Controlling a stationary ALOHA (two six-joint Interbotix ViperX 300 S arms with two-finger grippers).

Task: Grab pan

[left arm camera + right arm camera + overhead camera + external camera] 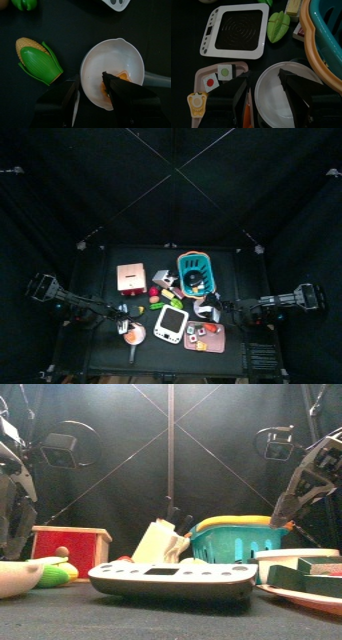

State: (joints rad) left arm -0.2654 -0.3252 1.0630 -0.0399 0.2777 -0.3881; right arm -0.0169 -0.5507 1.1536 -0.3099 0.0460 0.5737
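Note:
The pan [115, 70] is small and round, white outside and inside, with a thin grey handle [157, 78]. In the top view it [131, 335] lies at the table's front left, and in the front view [19, 575] at the near left. My left gripper [93, 94] is open just above it. One jaw is over the pan's inside and the other outside its rim. My right gripper [271, 97] is open over a white bowl [278, 92], far from the pan.
A toy corn cob [39, 60] lies beside the pan. A white rectangular device [170, 323] sits mid-table, a teal basket [195, 270] behind it, a red box [131, 276] at back left, and a pink tray [203, 336] at front right.

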